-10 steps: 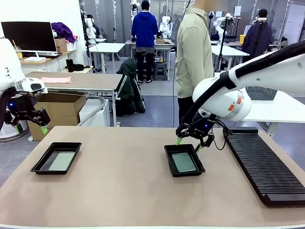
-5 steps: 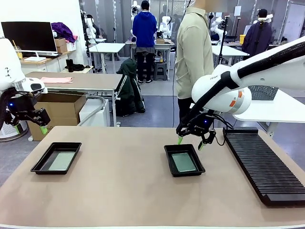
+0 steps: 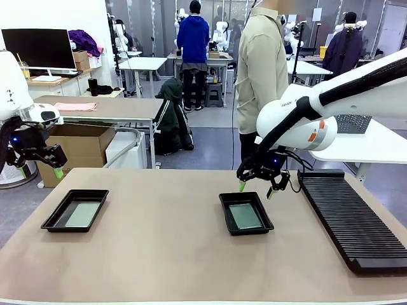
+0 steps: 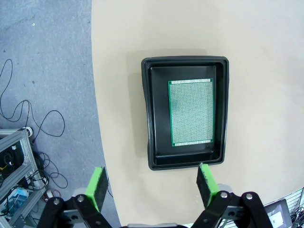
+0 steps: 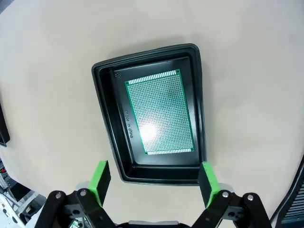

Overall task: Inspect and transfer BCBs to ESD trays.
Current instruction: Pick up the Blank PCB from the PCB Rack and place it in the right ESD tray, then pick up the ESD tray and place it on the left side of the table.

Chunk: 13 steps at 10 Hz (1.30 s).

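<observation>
Two black ESD trays lie on the tan table, each holding one green BCB flat on its floor. The left tray [image 3: 75, 210] [image 4: 186, 112] carries a board [image 3: 83, 214] [image 4: 191, 113]; my left gripper [image 3: 39, 166] [image 4: 152, 185] hangs open, high above and off the table's left edge. The middle tray [image 3: 246, 213] [image 5: 151, 114] holds another board [image 3: 245, 216] [image 5: 160, 112]. My right gripper [image 3: 255, 189] [image 5: 153, 183] hovers open just above that tray's far end, nothing between its fingers.
A long black ribbed rack [image 3: 351, 216] lies along the table's right side. A person in a beige shirt [image 3: 259, 70] stands at the far edge behind the right gripper. Bare tabletop [image 3: 159, 248] spreads between and in front of the trays.
The right arm has lifted slightly and drifted a little to the right above the middle tray. The left arm and both boards have stayed put.
</observation>
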Each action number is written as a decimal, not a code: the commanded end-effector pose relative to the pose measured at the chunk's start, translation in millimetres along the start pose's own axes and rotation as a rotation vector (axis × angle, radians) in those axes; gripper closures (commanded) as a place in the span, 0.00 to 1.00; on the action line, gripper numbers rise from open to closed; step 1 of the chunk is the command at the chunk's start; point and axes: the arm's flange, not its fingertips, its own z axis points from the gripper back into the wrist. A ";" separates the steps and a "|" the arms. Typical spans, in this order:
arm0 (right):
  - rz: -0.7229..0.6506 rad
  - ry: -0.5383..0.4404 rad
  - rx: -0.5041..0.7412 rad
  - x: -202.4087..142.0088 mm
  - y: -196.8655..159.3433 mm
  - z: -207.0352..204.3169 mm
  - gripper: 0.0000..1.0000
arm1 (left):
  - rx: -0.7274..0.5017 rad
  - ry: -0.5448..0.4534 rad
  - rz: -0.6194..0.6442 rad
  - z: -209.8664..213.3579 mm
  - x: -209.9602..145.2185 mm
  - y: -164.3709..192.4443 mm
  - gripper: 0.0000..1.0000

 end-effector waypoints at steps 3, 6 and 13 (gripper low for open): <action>-0.004 0.004 0.008 -0.1 0.6 -0.8 0.02 | 0.002 -0.004 0.002 -0.8 -0.6 0.8 0.00; -0.004 0.004 0.008 -0.1 0.6 -0.8 0.02 | 0.002 -0.004 0.002 -0.8 -0.6 0.8 0.00; -0.001 0.004 0.037 -6.0 -14.0 9.6 0.02 | -0.017 0.015 -0.001 9.4 -5.4 -17.2 0.00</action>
